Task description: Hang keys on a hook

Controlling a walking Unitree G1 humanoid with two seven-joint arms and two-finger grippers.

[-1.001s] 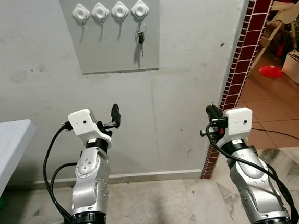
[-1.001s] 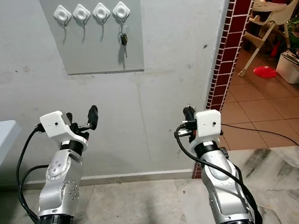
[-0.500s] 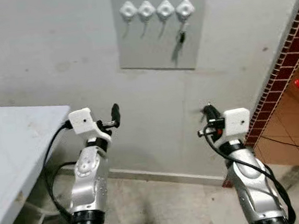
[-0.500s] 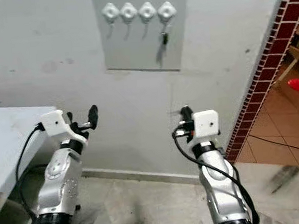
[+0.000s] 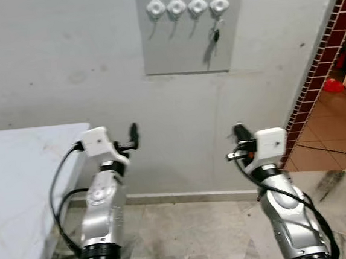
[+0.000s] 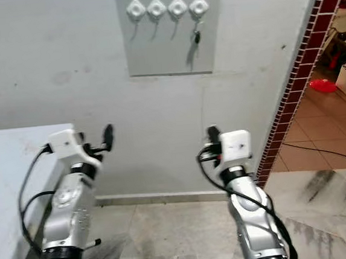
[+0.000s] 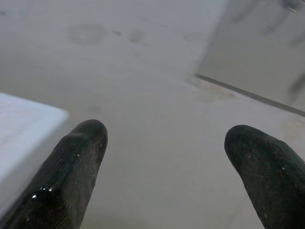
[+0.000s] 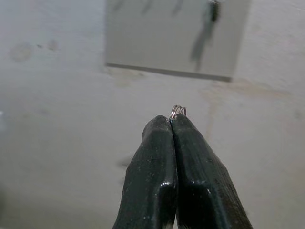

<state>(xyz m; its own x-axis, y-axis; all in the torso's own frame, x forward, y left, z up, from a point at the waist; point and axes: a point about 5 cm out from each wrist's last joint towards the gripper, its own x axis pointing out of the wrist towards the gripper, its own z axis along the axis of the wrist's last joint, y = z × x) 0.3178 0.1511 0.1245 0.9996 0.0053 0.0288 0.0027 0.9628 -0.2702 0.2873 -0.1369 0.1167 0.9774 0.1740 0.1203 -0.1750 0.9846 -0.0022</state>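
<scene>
A grey wall panel (image 5: 192, 28) carries 4 white hooks (image 5: 187, 6); 1 set of keys (image 5: 215, 35) already hangs from the rightmost, long axis vertical. The right gripper (image 8: 174, 125) is pinched tight on a key ring (image 8: 178, 110) poking past its fingertips toward the panel. The left gripper (image 7: 164, 157) is spread, holding nothing. Judged: carrying step; next, raise the ring to a free hook

Four hooks (image 5: 187, 6), one hanging key (image 5: 215, 36), one table (image 5: 19, 173), two arms (image 5: 101, 214).

Both arms raised forward; left end effector (image 7: 162, 157) fingers spread; right end effector (image 8: 172, 125) fingers pressed together
</scene>
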